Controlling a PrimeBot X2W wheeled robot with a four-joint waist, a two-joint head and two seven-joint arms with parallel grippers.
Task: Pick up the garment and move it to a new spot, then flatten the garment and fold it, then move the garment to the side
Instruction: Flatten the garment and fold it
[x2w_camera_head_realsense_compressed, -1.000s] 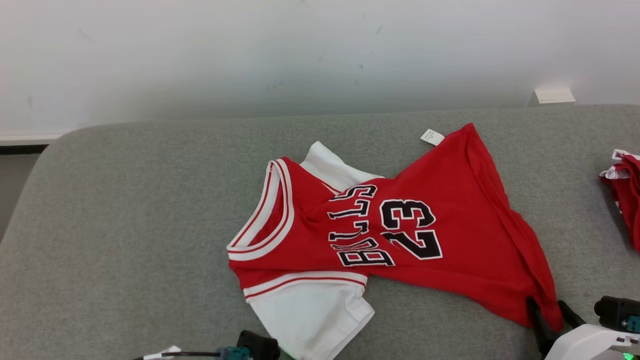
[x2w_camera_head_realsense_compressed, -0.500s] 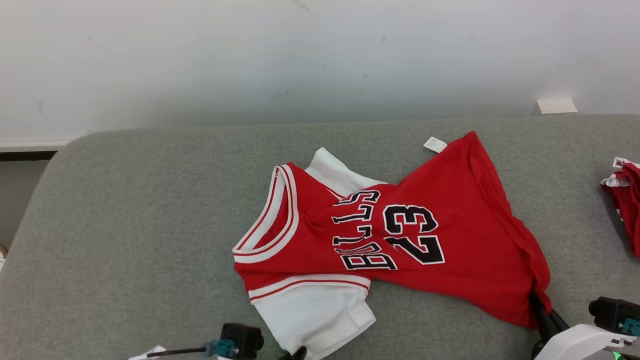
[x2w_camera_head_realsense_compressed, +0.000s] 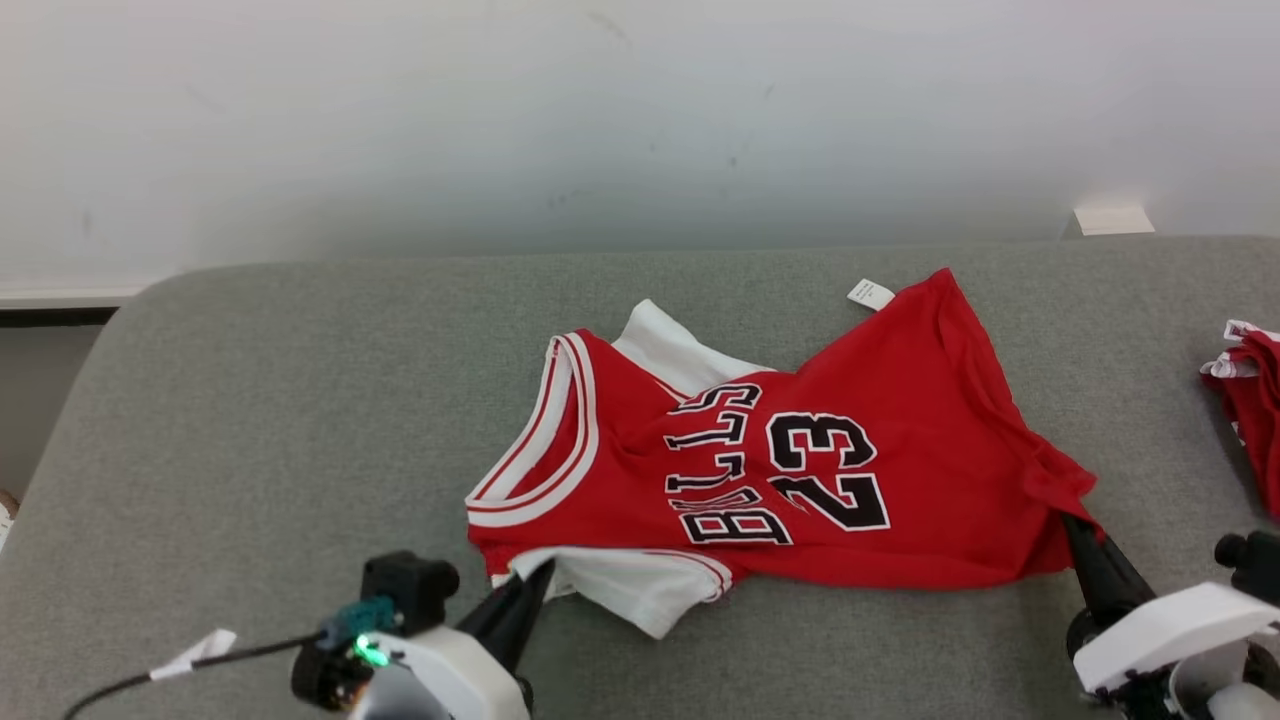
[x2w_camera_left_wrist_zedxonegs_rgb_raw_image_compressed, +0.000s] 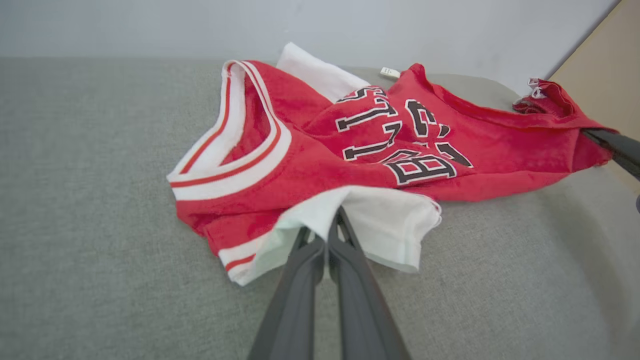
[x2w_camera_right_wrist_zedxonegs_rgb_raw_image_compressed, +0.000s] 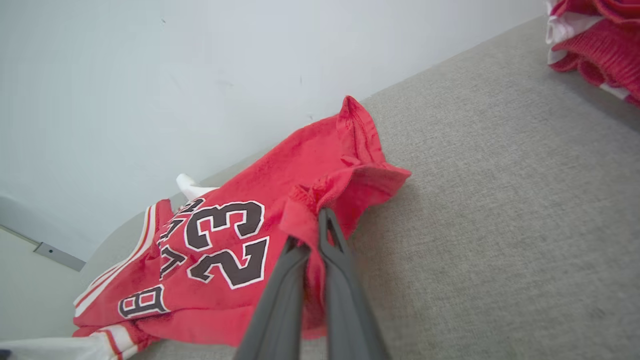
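The red garment (x2w_camera_head_realsense_compressed: 800, 470), lettered in black and white, lies rumpled near the middle of the grey fabric-covered worktop (x2w_camera_head_realsense_compressed: 250, 400), its collar toward the robot's left and its hem toward the right. The left end effector (x2w_camera_left_wrist_zedxonegs_rgb_raw_image_compressed: 330, 232) is pinched narrow on the near white sleeve (x2w_camera_left_wrist_zedxonegs_rgb_raw_image_compressed: 385, 220), whose cloth bunches around the fingertips at the garment's near left edge. The right end effector (x2w_camera_right_wrist_zedxonegs_rgb_raw_image_compressed: 310, 235) is clamped on the near hem corner (x2w_camera_right_wrist_zedxonegs_rgb_raw_image_compressed: 345, 185), which puckers up off the worktop. The rest of the garment spreads away from both end effectors toward the pale wall (x2w_camera_head_realsense_compressed: 600, 120). A small white tag (x2w_camera_head_realsense_compressed: 870, 294) sticks out at the far hem corner. A second red-and-white bundle (x2w_camera_head_realsense_compressed: 1250, 400) sits well apart at the worktop's right edge.
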